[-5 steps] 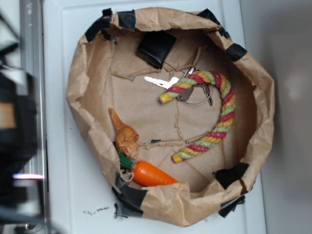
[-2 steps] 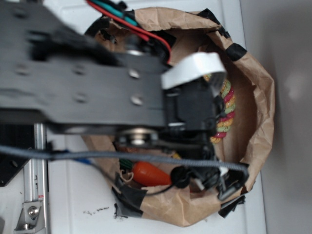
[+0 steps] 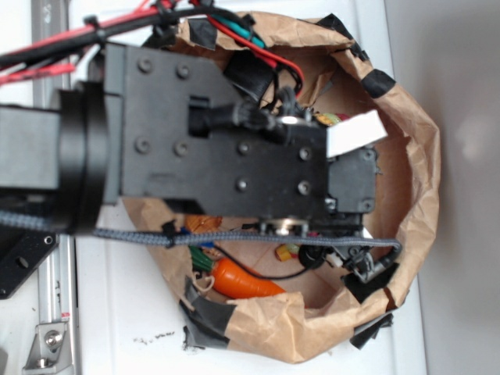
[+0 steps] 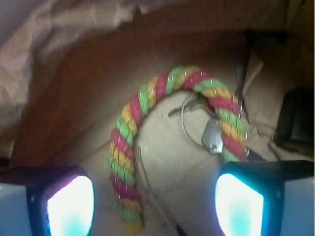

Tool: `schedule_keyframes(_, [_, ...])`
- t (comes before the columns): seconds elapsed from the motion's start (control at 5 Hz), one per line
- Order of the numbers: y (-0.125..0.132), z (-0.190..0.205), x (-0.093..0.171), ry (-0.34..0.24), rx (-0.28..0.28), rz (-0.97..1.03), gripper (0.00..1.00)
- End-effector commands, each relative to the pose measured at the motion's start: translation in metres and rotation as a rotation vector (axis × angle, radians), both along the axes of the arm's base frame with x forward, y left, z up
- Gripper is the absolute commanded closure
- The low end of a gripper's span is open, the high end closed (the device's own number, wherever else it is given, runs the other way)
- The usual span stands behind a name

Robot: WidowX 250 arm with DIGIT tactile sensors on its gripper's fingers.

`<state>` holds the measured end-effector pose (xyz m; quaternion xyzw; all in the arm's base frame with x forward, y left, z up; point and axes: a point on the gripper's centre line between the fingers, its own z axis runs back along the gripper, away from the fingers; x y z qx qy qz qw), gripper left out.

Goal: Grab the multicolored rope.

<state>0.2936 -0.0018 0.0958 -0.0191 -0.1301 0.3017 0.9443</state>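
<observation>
While gripper hangs jaws wide above brown paper bag, thick twisted red-yellow-green rope arches just beyond: left leg runs near-far between pads, right leg meets right pad.

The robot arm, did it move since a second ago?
Yes. The arm was off at the left edge; now it stretches rightward over the paper bag, covering most of the rope.
</observation>
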Motion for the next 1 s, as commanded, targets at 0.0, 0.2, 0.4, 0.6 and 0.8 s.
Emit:
schedule_keyframes(0.0, [-0.021, -0.025, 0.024, 0.018, -0.035, -0.078, 0.0])
schedule_keyframes(0.2, [-0.025, -0.047, 0.028, 0.067, -0.008, -0.076, 0.0])
schedule_keyframes(0.4, [-0.023, -0.059, 0.031, 0.088, 0.005, -0.087, 1.0])
schedule_keyframes(0.6, [-0.016, -0.06, 0.031, 0.097, -0.011, -0.083, 1.0])
schedule_keyframes(0.8, [-0.006, -0.044, 0.03, 0.074, -0.025, -0.107, 1.0])
